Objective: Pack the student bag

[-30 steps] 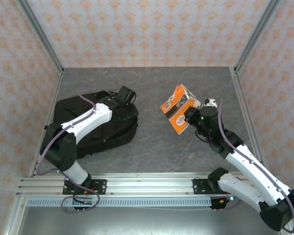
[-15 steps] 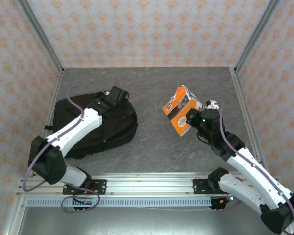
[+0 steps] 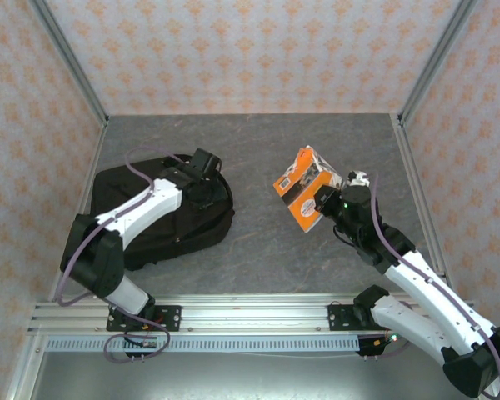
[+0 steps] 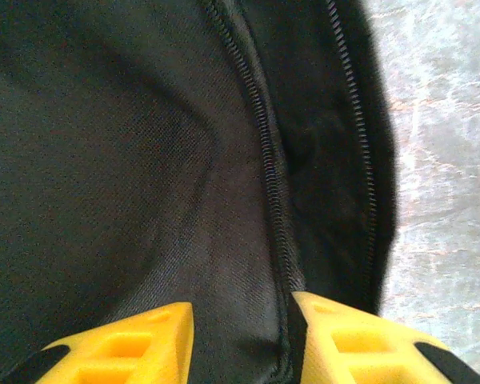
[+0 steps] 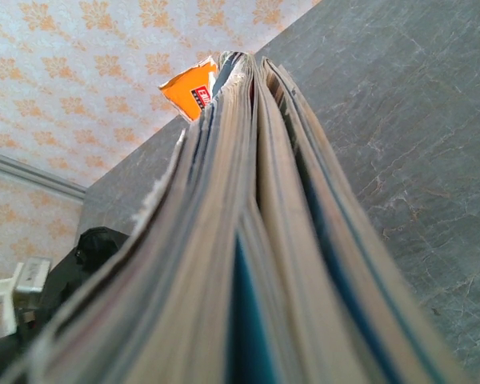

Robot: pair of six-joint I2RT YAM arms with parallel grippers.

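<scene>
One student bag (image 3: 207,227), 1 orange book bundle (image 3: 300,188) in rt claw (image 3: 317,200).

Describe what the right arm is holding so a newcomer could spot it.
On the right half of the grey table, across from the black backpack, find the right gripper. It clamps a bundle of thin books. Nothing else on the table is bright orange.
</scene>
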